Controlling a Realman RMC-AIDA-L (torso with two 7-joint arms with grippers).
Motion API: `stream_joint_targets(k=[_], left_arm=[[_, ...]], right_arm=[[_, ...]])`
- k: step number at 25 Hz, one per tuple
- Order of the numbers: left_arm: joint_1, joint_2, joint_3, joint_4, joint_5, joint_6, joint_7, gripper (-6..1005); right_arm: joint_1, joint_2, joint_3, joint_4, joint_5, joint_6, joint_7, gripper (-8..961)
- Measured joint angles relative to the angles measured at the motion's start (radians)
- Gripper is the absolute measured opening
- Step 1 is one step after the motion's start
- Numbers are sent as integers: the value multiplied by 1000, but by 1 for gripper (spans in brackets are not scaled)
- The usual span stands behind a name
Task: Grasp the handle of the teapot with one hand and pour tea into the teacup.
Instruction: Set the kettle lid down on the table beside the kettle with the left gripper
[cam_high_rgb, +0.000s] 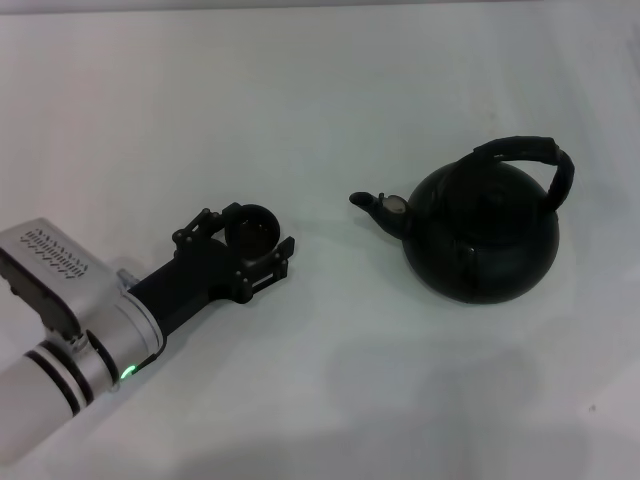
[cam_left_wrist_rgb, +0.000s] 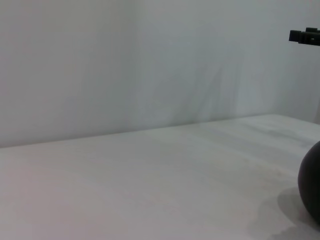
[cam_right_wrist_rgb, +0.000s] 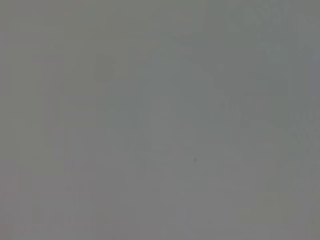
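Head view: white worktop (cam_high_rgb: 330, 400), two dark items, one arm in frame.

Left arm enters from the lower left corner, silver forearm with a green light near the wrist, black gripper body angled up and to the right. Left gripper (cam_high_rgb: 247, 238) sits low at the worktop. Its jaws stand spread, one on either side of the teacup (cam_high_rgb: 251, 230), which sits between them. Cup is small, round, dark, its brownish inside showing from above. Cannot tell whether the fingers press the cup wall or only bracket it; cannot tell whether the cup is lifted or resting on the surface.

Teapot (cam_high_rgb: 480, 232) stands upright on the worktop, well to the right of the cup and apart from it. Round glossy black body, short spout (cam_high_rgb: 372, 203) aimed left toward the cup, pale patch near the spout's base. Handle (cam_high_rgb: 535, 160) arches over the top, thick and black, leaning toward the pot's right side. Nothing touches handle or pot.

Left wrist view: bare worktop running back to a plain pale wall; a curved black edge of the teapot (cam_left_wrist_rgb: 311, 182) shows at the frame's border, with its shadow on the surface beside it. A small black part shows in the far corner, too little to identify.

Right wrist view: uniform grey, nothing identifiable. Right gripper not seen in any view.
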Motion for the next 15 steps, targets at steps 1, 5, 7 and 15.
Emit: stream_joint_targets(k=[1,5,7,15], left_arm=[[1,0,0,1,0,-3,0,870],[4,1,0,4,-2,-19,0,869],[6,1,-6,4,-3,-26,0,869],[20,3,-24,7,-3,-72,1,869]], right_arm=[[0,0,0,0,0,0,0,716],[0,1,1,0,0,0,0,716],[0,1,2,0,0,-1,0,716],[0,2,2,0,0,-7,0,716]])
